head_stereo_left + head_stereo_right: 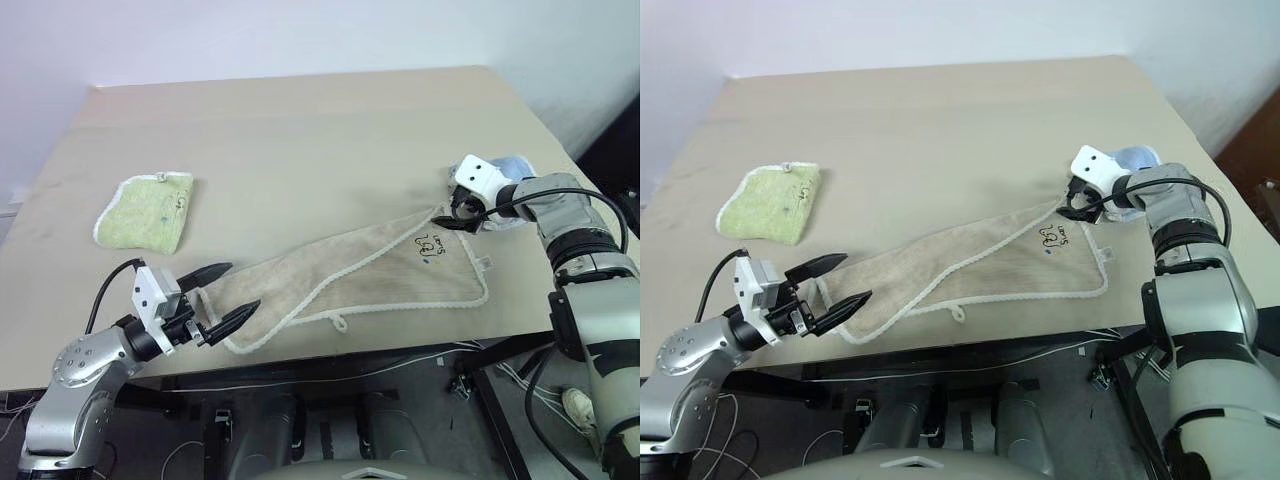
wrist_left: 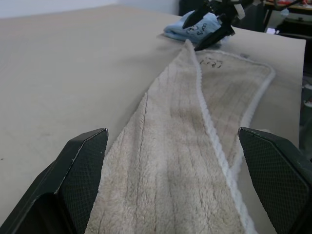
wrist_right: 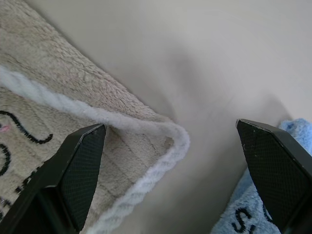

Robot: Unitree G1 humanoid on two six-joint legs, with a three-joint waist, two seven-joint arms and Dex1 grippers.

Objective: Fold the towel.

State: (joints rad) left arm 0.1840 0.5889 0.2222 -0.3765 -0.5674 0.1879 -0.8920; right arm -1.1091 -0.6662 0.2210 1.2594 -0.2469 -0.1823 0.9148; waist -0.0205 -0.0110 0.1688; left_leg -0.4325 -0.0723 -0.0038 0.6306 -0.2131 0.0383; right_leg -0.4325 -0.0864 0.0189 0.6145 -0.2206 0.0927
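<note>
While the towel point(image 1: 360, 280) lay stretched slantwise across the near part of the table point(image 1: 300, 140), from the near left edge up toward the right, both grippers stood at its two ends with their fingers spread wide and the cloth between them. It was a long beige terry cloth with white stitched edging, partly doubled over itself along its length, so that one edged border ran down the middle of it. A black embroidered mark point(image 1: 431, 245) sat near its far right end, and a small white loop point(image 1: 341, 323) stuck out from its near edge.

The left gripper point(image 1: 232, 292) hung at the near left end, pointing roughly level along the cloth; in the left wrist view its two black fingers point(image 2: 73, 180) straddled the width of the towel, one on either side. Whether they touched the cloth could not be told.

The right gripper point(image 1: 462, 212) tilted downward over the far right corner. In the right wrist view that corner point(image 3: 170, 141), with its white edging curled, lay between the open fingers, nearer to one of them.

A small light-blue folded towel point(image 2: 192, 30) sat just beyond that corner, close beside the right gripper. A small light-green folded towel point(image 1: 148, 209) rested on the left part of the table, well apart from the beige one
</note>
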